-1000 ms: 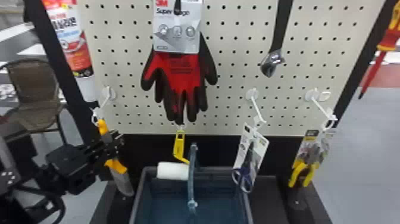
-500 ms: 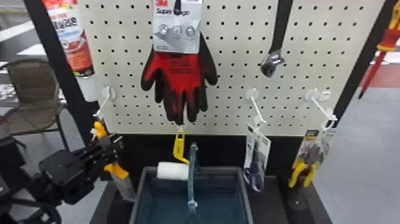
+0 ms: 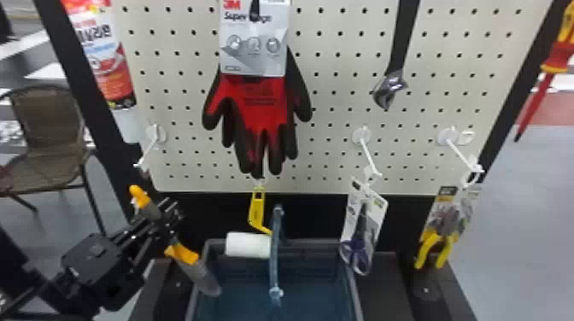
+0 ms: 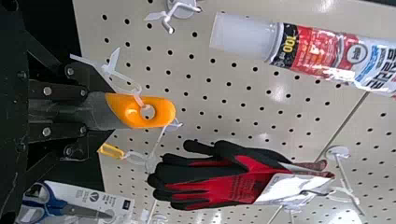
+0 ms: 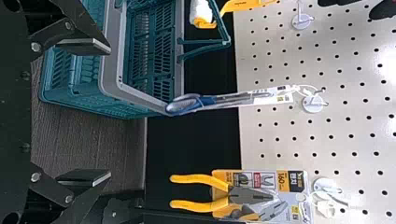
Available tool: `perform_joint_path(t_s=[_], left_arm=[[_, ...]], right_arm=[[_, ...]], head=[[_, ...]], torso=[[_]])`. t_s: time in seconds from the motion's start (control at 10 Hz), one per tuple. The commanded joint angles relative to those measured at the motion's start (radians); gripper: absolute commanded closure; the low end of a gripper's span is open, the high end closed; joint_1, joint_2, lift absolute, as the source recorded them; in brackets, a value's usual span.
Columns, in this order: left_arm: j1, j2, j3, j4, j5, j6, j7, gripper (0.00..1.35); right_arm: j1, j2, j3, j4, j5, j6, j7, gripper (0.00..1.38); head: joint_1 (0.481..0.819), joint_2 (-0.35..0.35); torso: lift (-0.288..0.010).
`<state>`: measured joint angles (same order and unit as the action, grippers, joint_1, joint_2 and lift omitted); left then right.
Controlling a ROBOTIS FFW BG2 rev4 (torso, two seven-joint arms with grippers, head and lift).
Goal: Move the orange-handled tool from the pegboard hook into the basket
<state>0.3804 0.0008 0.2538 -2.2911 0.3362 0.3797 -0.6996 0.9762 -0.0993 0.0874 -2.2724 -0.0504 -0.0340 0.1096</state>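
The basket [image 3: 307,243] is the reference item; its handle [image 3: 275,260] crosses the opening, and its interior is blue-teal. The white paint roller [image 3: 247,244] is at its back edge (sleeve overlapping the rim in the head view; contact cannot be confirmed). The scissors pack [image 3: 365,226], containing scissors, hangs near the basket's right rim. The pliers pack [image 3: 446,222], containing yellow-handled pliers, hangs farther right of the basket.

The orange-handled tool [image 3: 183,255] is at the basket's left side, its grey end overlapping the left rim in the head view. The left gripper [image 3: 168,220] is clamped on its middle. The right gripper [image 5: 110,112] is released, fingers spread.

The left wrist view details the tool's orange end, with a white tie [image 4: 111,70] through its hole, apart from the pegboard hook [image 4: 180,8] above and left of the basket. The right wrist view details the basket's slatted walls and the brown surface [image 5: 70,144] beside it.
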Motion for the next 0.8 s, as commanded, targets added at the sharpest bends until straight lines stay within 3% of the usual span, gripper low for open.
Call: perform_joint_path(t_s=[0.0,0.3,0.7], left_arm=[[0.037,-0.003,-0.027,0.032,0.079,-0.074,0.035,1.21],[0.043,0.015,-0.173,0.262,0.242,-0.298,0.112,1.21],[0.022,0.019,-0.254,0.353,0.305,-0.384,0.146,1.21]], right_arm=[[-0.001,0.001,0.0,0.003,-0.003,0.002,0.001,0.34],[0.001,0.0,0.0,0.006,-0.009,0.002,0.001,0.34],[0.004,0.001,0.0,0.008,-0.014,0.003,0.002,0.34]], head=[[0.549,0.0],[0.549,0.0],[0.549,0.0]], torso=[[-0.1],[-0.1],[-0.1]])
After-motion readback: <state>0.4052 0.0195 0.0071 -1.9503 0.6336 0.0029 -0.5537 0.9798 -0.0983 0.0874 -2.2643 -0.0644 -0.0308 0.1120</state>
